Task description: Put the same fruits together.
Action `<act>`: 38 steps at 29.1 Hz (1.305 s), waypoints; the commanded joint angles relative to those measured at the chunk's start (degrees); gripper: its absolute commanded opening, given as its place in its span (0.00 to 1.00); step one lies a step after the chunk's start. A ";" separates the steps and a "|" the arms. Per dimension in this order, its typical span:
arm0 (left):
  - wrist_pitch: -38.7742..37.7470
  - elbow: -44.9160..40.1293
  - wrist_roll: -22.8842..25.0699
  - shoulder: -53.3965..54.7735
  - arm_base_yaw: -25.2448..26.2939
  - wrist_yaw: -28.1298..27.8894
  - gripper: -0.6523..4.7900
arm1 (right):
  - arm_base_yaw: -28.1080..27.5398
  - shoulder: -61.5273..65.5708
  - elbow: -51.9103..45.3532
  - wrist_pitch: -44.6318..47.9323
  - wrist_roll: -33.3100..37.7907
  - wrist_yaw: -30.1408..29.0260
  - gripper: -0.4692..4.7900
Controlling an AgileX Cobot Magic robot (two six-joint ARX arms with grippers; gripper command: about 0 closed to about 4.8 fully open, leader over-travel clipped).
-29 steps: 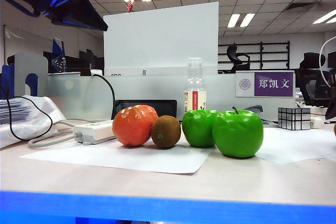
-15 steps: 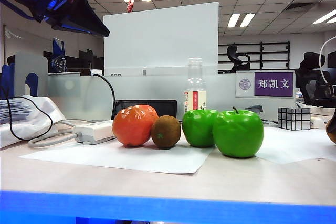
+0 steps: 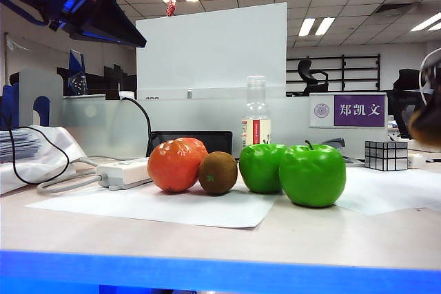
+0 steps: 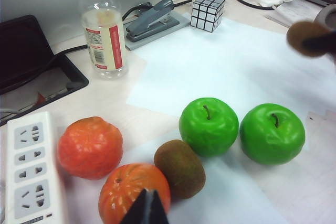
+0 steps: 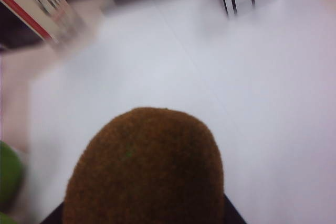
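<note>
Risen since earlier: right gripper (image 5: pixel 142 219) clamping second kiwi (image 5: pixel 144 169) aloft; may drop; left gripper (image 4: pixel 146 209) closed, empty, above tangerine (image 4: pixel 134 192).

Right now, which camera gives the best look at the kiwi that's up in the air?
The right wrist view: the lifted kiwi fills the frame, fuzzy skin clear, held in the right tool. The left wrist view shows it small and blurred at the frame's edge. The exterior view catches only a brown blur at its right edge.
</note>
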 commanded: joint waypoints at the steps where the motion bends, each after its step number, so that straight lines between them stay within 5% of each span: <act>1: 1.57 0.20 0.02 -0.17 0.07 -0.07 0.11 | 0.33 -6.47 1.31 -1.05 1.55 -6.10 0.07; 7: 4.20 0.20 -0.07 -0.17 0.07 -0.07 0.11 | 10.95 -14.25 1.36 -5.03 0.68 -6.43 0.07; 21: 4.46 0.20 -0.22 -0.17 0.07 -0.04 0.11 | 35.56 -6.56 1.81 -4.50 0.61 2.19 0.07; 38: 4.52 0.20 -0.20 -0.17 0.07 -0.07 0.11 | 42.21 9.68 8.15 -1.36 -2.05 3.76 0.07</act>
